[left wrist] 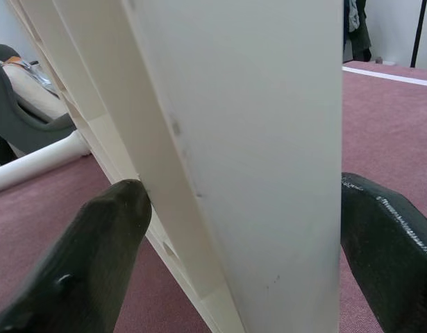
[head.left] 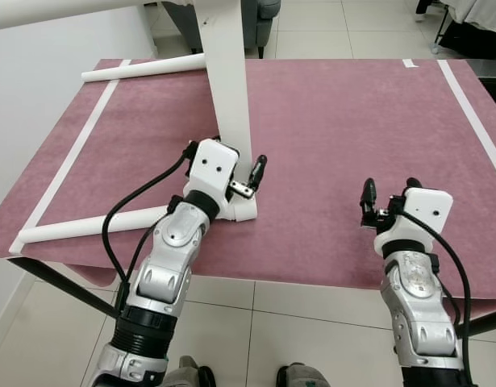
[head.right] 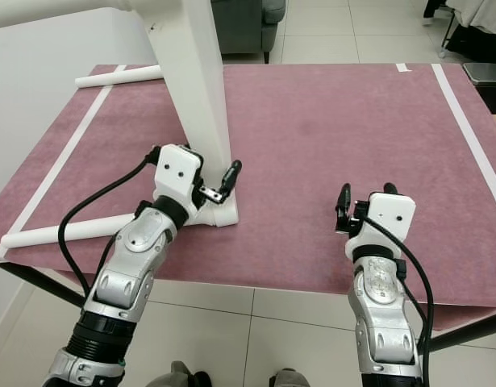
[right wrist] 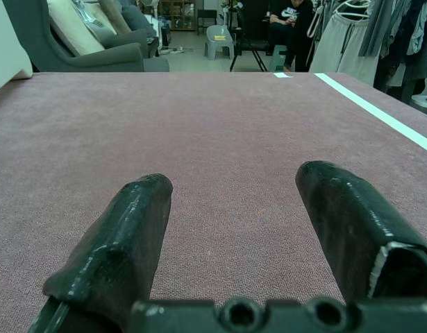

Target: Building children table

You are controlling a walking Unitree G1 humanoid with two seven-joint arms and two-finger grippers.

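Observation:
A white table panel (head.left: pixel 227 89) stands on its lower end on the maroon mat (head.left: pixel 344 121) and leans up toward the far left. My left gripper (head.left: pixel 223 159) is open around its bottom part, one black finger on each side; in the left wrist view the fingers (left wrist: pixel 95 257) stand apart around the ribbed panel (left wrist: pixel 255 139). One white round leg (head.left: pixel 86 226) lies behind the left arm near the front left edge. Another leg (head.left: pixel 143 68) lies at the far left corner. My right gripper (head.left: pixel 389 193) hovers open above bare mat at the front right, its fingers (right wrist: pixel 123 243) holding nothing.
White tape lines (head.left: pixel 473 113) border the mat on the left and right. The mat's front edge (head.left: pixel 312 278) drops to tiled floor. A grey armchair (head.left: pixel 260 16) stands beyond the far edge. In the right wrist view a person (right wrist: pixel 286 17) sits far off beside hanging clothes (right wrist: pixel 352 28).

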